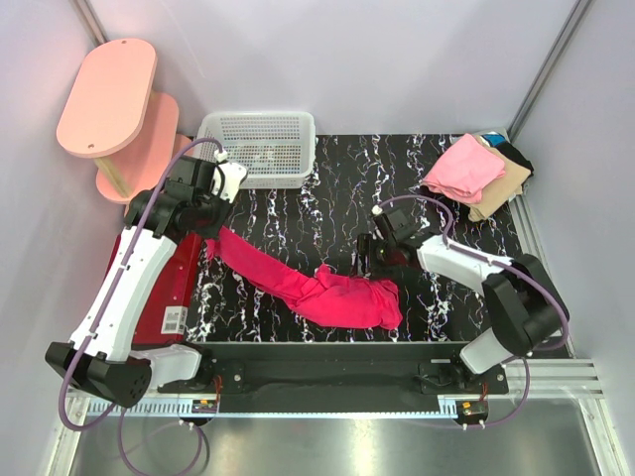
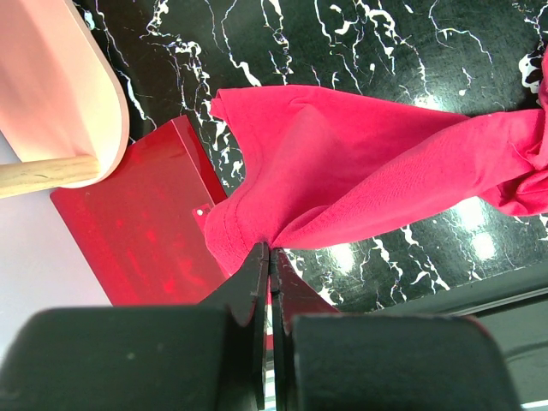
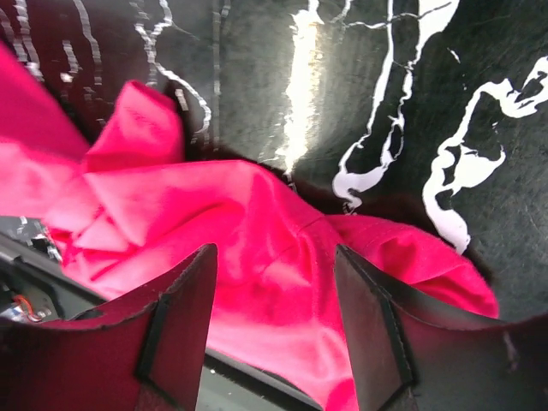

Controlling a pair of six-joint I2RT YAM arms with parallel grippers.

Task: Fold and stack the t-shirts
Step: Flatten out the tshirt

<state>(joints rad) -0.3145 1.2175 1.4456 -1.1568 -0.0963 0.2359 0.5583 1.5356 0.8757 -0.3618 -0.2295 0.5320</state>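
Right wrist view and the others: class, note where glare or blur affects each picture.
Right wrist view: a bright glare streak on the glossy black marble-patterned table; the bright magenta-red cloth t-shirt looks slightly soft. Left wrist view: bright reflected patches on the table. Top view: even light, sharp.

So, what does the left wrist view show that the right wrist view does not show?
Only the left wrist view: the left claw shut on an edge of the magenta-red t-shirt, the dark red mat and the pink shelf. Only the right wrist view: the right claw, open, over the bunched end of that t-shirt. Both: the t-shirt and the black marbled table.
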